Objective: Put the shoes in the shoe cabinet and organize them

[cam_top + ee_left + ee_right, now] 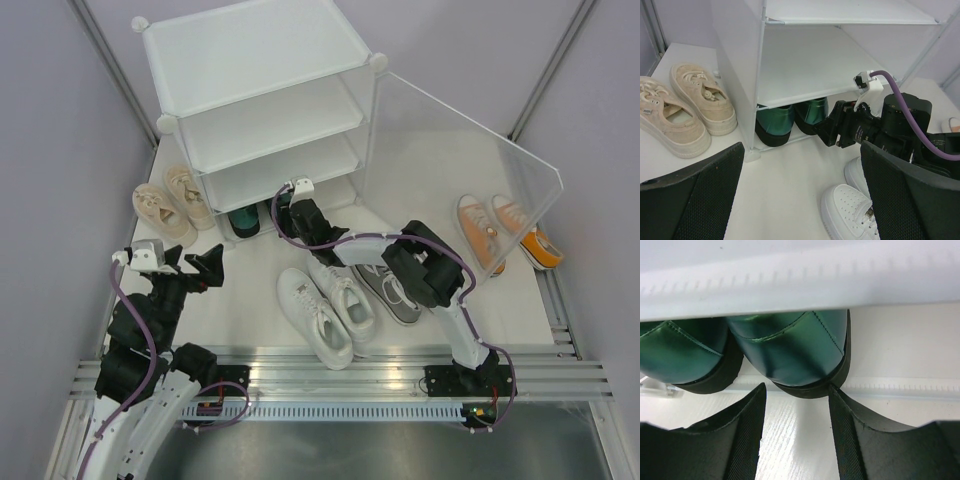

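Observation:
The white shoe cabinet (pixel 260 60) stands at the back with three tiers. A dark green pair (pixel 245 218) sits in the bottom tier, heels at the opening. My right gripper (pixel 290 205) is open just behind the right green shoe's heel (pixel 795 345); nothing is between its fingers (pixel 852 430). The left green shoe (pixel 680 352) lies beside it. My left gripper (pixel 200 268) is open and empty above the table at the left. The beige pair (pixel 170 200) lies left of the cabinet, the white pair (pixel 325 310) and grey pair (pixel 390 290) in front, the orange pair (pixel 505 235) at the right.
The clear door panel (pixel 470 150) stands swung open to the right, in front of the orange pair. The upper two tiers (pixel 805 65) hold nothing. Grey walls close in both sides. A metal rail (pixel 340 365) runs along the near edge.

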`<state>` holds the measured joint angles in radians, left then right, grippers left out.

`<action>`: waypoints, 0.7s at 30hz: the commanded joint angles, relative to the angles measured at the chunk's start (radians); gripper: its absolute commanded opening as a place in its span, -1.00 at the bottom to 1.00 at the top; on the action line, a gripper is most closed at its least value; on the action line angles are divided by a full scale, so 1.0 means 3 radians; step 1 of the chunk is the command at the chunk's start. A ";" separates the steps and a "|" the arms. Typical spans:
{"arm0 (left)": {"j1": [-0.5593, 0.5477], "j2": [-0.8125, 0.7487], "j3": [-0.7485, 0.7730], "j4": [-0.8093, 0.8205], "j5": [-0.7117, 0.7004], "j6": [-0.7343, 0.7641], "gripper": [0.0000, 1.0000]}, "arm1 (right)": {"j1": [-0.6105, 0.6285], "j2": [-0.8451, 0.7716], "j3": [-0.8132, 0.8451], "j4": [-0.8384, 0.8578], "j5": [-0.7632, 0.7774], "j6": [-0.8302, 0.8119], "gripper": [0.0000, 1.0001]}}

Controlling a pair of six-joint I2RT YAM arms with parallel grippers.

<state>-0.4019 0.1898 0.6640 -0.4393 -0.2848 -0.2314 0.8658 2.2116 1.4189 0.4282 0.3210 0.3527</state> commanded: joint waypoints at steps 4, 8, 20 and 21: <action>-0.0021 0.0032 0.0006 0.0068 0.0044 0.0091 0.99 | -0.0007 -0.0004 0.0144 0.0454 -0.0272 0.0098 0.12; -0.0021 0.0027 0.0001 0.0068 0.0044 0.0091 0.99 | -0.0007 -0.0096 0.0006 0.0546 -0.0303 0.0098 0.12; -0.0021 0.0017 0.0001 0.0068 0.0034 0.0091 0.99 | -0.0089 -0.0126 0.0036 0.0505 -0.0211 0.0368 0.11; -0.0021 0.0012 0.0006 0.0063 0.0029 0.0091 0.99 | -0.0094 -0.0127 0.0036 0.0505 -0.0211 0.0409 0.11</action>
<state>-0.4019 0.1898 0.6640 -0.4393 -0.2848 -0.2314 0.8478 2.2116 1.4033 0.4587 0.2836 0.4175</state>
